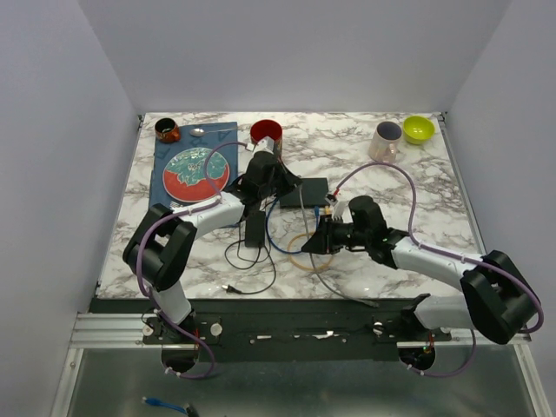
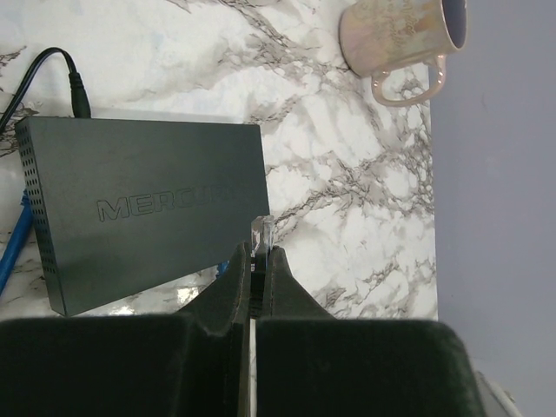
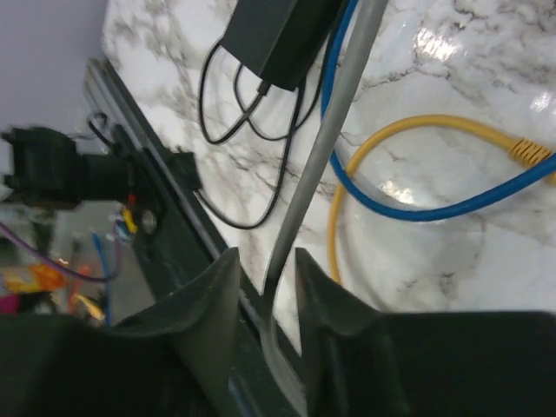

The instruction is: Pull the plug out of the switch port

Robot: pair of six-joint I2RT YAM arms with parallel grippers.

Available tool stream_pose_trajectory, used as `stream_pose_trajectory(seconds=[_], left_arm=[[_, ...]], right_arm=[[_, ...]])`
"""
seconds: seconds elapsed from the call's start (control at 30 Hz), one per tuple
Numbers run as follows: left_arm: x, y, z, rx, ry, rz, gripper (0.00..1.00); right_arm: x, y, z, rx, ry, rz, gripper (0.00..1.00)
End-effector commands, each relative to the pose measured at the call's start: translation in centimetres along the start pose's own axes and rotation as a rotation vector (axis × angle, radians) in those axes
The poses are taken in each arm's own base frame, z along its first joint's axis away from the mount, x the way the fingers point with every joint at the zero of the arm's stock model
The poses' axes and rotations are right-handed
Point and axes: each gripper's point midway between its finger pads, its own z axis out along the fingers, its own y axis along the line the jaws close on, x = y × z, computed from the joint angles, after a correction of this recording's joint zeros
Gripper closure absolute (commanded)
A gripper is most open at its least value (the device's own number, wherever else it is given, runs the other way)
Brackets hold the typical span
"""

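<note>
The switch [image 2: 148, 208] is a flat dark box on the marble table, seen mid-table in the top view [image 1: 303, 191]. My left gripper [image 2: 258, 252] is shut on a clear plug [image 2: 262, 229]. The plug's tip sticks out past the fingertips beside the switch's near corner, with marble behind it and no port around it. My right gripper [image 3: 267, 261] hovers in front of the switch [image 1: 318, 238], open. A grey cable [image 3: 334, 113] runs between its fingers with a gap on each side. The switch's ports are hidden.
A blue cable [image 3: 408, 208] and a yellow cable [image 3: 434, 126] loop on the marble in front of the switch. A black power adapter [image 1: 255, 228] with thin black leads lies to the left. A pink mug [image 2: 400, 39], green bowl [image 1: 418, 129], red cup [image 1: 266, 132] and plate [image 1: 195, 171] stand along the back.
</note>
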Motion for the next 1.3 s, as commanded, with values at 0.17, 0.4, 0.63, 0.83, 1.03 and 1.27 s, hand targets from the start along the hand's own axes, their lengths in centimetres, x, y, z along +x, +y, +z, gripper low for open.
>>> stream_pose_trajectory(seconds=[0.17,0.4,0.63,0.83,1.03,1.27], left_arm=[[-4.6,-0.6,-5.0,-0.080,-0.166,0.045,0.04],[-7.6,0.6,-11.3,-0.164,-0.311,0.025,0.01],[-3.8,3.4,-12.3,-0.158,-0.240,-0.043,0.01],[-2.0,4.3,-12.3,-0.157,-0.185,-0.074,0.01],[-1.0,4.9,-12.2,-0.164,-0.159,-0.108,0.02],[-0.9,5.4,-13.5,-0.159,-0.183,-0.089,0.01]], right_arm=[[-4.0,-1.5,-1.9,0.200,-0.192,-0.018,0.99],[-10.0,-1.9,-7.4,0.487,-0.389,-0.004,0.99],[-14.8,-5.4,-14.5,0.838,-0.608,0.152,0.99],[-17.9,-9.6,-21.1,1.058,-0.818,0.337,0.99],[-15.1,-18.4,-26.0,1.295,-0.830,0.696,0.83],[-13.8,-21.9,-26.8,1.325,-0.825,0.756,0.19]])
